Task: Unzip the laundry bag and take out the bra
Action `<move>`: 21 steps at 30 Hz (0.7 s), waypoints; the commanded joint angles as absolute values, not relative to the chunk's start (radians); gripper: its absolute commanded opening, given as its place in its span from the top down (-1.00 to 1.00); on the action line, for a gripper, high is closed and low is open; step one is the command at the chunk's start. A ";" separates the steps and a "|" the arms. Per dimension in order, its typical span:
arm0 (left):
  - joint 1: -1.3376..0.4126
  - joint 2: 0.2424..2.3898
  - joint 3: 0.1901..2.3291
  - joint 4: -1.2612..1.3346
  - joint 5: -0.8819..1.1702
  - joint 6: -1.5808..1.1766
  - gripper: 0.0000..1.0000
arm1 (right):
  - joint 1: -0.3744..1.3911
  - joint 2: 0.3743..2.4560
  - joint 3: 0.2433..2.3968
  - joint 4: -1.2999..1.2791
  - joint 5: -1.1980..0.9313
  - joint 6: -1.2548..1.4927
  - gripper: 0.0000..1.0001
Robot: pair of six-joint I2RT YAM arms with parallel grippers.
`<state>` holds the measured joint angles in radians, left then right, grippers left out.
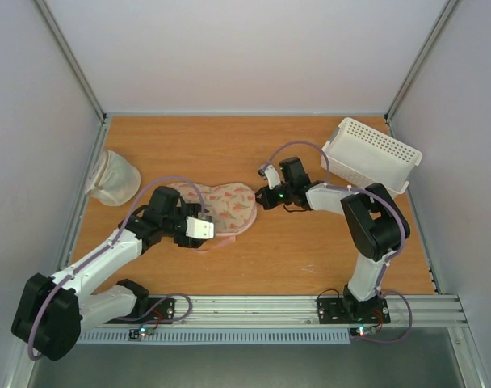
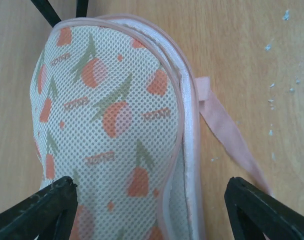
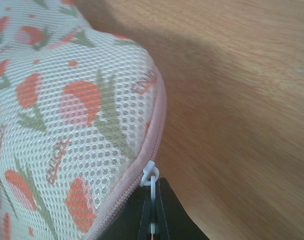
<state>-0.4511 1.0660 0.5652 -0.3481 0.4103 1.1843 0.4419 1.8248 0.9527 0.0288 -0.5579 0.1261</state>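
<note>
The laundry bag (image 1: 229, 206), cream mesh with pink-red prints and a pink zipper edge, lies flat in the middle of the table. My left gripper (image 1: 199, 229) hovers over its near-left end. In the left wrist view it (image 2: 152, 212) is open, its black fingers (image 2: 42, 210) wide apart on either side of the bag's (image 2: 107, 125) zipper edge, gripping nothing. The pink loop (image 2: 232, 135) trails on the wood beside it. My right gripper (image 1: 266, 196) sits at the bag's right end. It (image 3: 153, 215) is shut on the white zipper pull (image 3: 151, 176) at the bag's (image 3: 67, 115) pink edge. The bra is hidden.
An off-white mesh sack (image 1: 114, 178) lies at the far left of the table. A white perforated basket (image 1: 372, 153) stands tilted at the back right corner. Grey walls enclose the table on three sides.
</note>
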 commanded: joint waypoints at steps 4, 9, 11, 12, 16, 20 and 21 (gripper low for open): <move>-0.448 1.051 0.631 -0.397 0.438 1.014 -0.72 | 0.533 1.724 0.926 0.056 -0.555 0.175 0.98; -0.453 1.056 0.660 -0.446 0.500 0.844 -0.61 | 0.603 1.697 0.913 0.088 -0.576 0.225 0.98; -0.467 1.056 0.674 -0.467 0.519 0.755 -0.56 | 0.641 1.699 0.917 0.093 -0.565 0.235 0.98; -0.480 1.055 0.680 -0.465 0.509 0.714 -0.54 | 0.658 1.701 0.919 0.101 -0.569 0.244 0.98; -0.539 1.067 0.703 -0.475 0.413 0.506 -0.55 | 0.731 1.716 0.952 0.121 -0.582 0.273 0.98; -0.579 1.072 0.695 -0.486 0.275 0.483 -0.58 | 0.775 1.729 0.985 0.120 -0.583 0.280 0.98; -0.581 1.074 0.687 -0.484 0.242 0.489 -0.58 | 0.777 1.729 0.989 0.121 -0.584 0.283 0.98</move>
